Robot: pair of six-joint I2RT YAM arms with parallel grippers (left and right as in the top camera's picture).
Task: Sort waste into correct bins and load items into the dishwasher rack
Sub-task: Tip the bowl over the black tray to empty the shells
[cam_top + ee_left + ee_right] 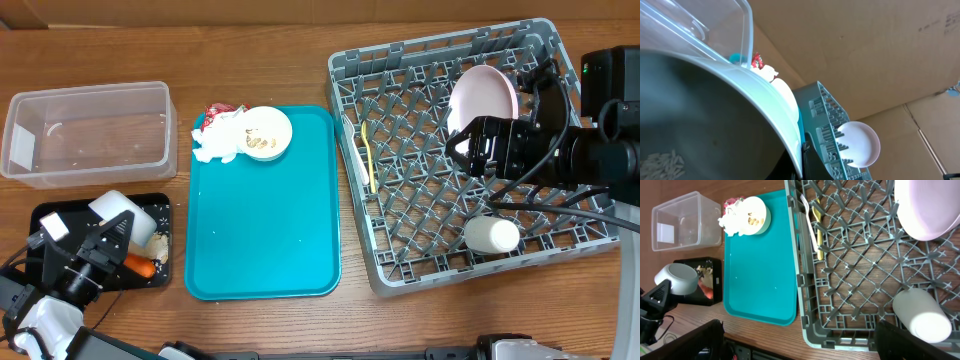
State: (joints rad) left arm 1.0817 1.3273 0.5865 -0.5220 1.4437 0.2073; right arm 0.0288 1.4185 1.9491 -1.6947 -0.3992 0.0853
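My left gripper (108, 238) is shut on the rim of a white bowl (118, 207) and holds it tilted over the black tray (60, 215), where an orange carrot (140, 265) and beige scraps lie. In the left wrist view the bowl (715, 115) fills the lower left of the frame, with a few scraps (662, 162) inside. The clear tub (85, 130) stands behind. A second bowl (265, 132) with scraps, the napkin (218, 142) and the red wrapper (218, 110) sit on the teal tray. My right gripper (470, 150) is open and empty above the grey rack (400, 270).
The rack holds a pink plate (483, 95) on edge, yellow cutlery (368, 155) along its left side and a white cup (492, 235) on its side at the front. The teal serving tray (265, 230) lies between the bins and the rack. A cardboard wall stands behind.
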